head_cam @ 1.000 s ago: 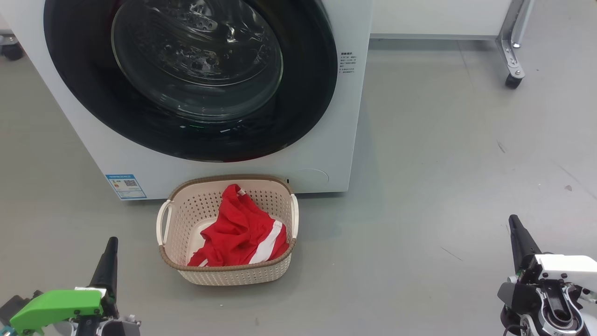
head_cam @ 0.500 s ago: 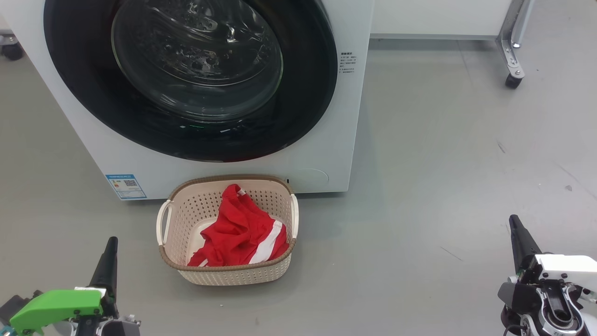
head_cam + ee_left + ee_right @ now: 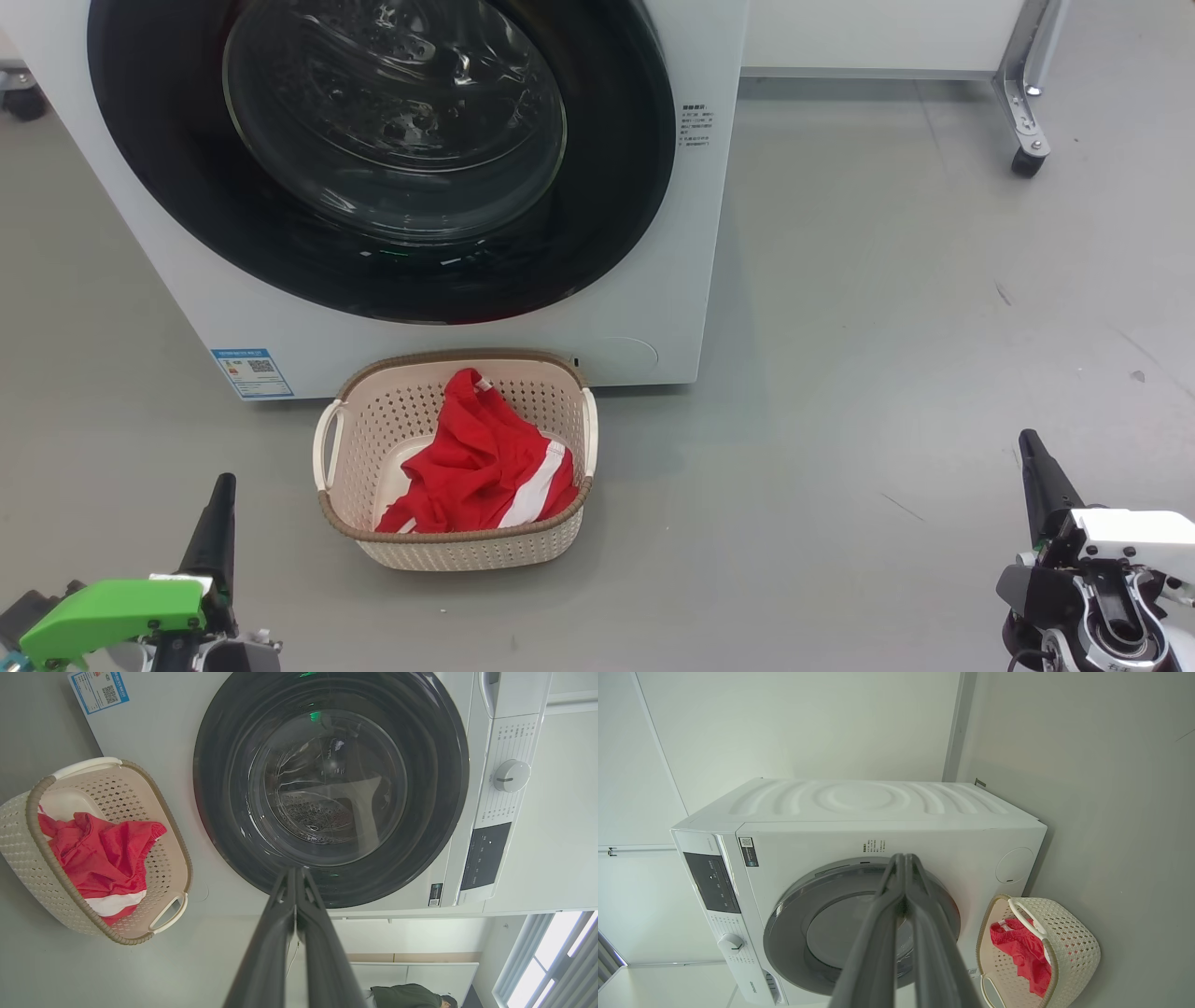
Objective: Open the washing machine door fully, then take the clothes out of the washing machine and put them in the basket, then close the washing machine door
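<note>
My left gripper [image 3: 222,485] has its two dark fingers pressed together with nothing between them. It sits low at my left, pointing up over the bare grey floor [image 3: 887,327]. My right gripper [image 3: 1029,441] is the same at the lower right, fingers closed tip to tip and holding nothing. Between the two, nearer my left side, the basket [image 3: 457,357] stands on the floor just in front of the washing machine [image 3: 653,308]. Its far rim is close to the machine's base; whether they touch I cannot tell. The clothes [image 3: 476,462] lie inside it, a crumpled red heap with a white stripe, bunched toward the basket's right wall. Above, the washing machine door [image 3: 607,187] lies flat against the front panel and looks shut, though glare on the glass leaves me unsure of the latch. A blue label [image 3: 250,371] marks the machine's lower left corner, and a wheeled metal leg [image 3: 1025,103] stands well off to the right.
</note>
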